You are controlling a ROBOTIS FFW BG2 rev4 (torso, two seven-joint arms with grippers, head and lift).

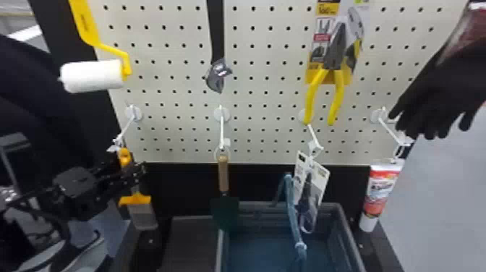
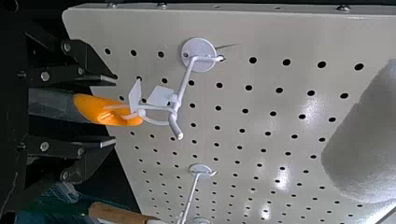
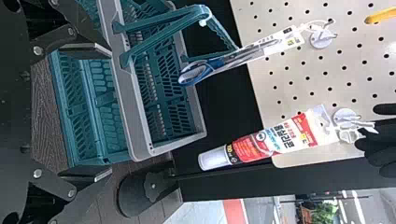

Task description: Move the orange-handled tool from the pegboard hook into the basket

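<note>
nearest, the left end effector [image 1: 139, 173] is raised at the left side of the pegboard, its two black fingers parted around the orange-handled tool [image 1: 124, 157]. in the left wrist view the handle lies between the fingers, a visible gap on either side, so the end effector is partly open and has no grip on it. the tool hangs upright from the leftmost hook [image 1: 126, 129] by a loop at its top; its orange collar and broad grey end hang below the fingers.

the right end effector [image 3: 109, 112] has its fingers spread wide and holds nothing; past it stands the basket [image 1: 348, 240], on the dark, wood-grained counter [image 3: 44, 135].

in the head view the basket sits lower than the tool and well to its right, its blue-green handle [image 1: 292, 209] standing up. farther off, a wooden-handled trowel [image 1: 223, 173] hangs from the next hook, then carded scissors [image 1: 307, 202] and a red-and-white tube [image 1: 381, 195] from the other two.

farthest back is the pale pegboard [image 1: 260, 144], with a yellow-framed paint roller [image 1: 92, 76], a dark tool [image 1: 217, 76] and yellow-handled pliers [image 1: 336, 50] higher up.
</note>
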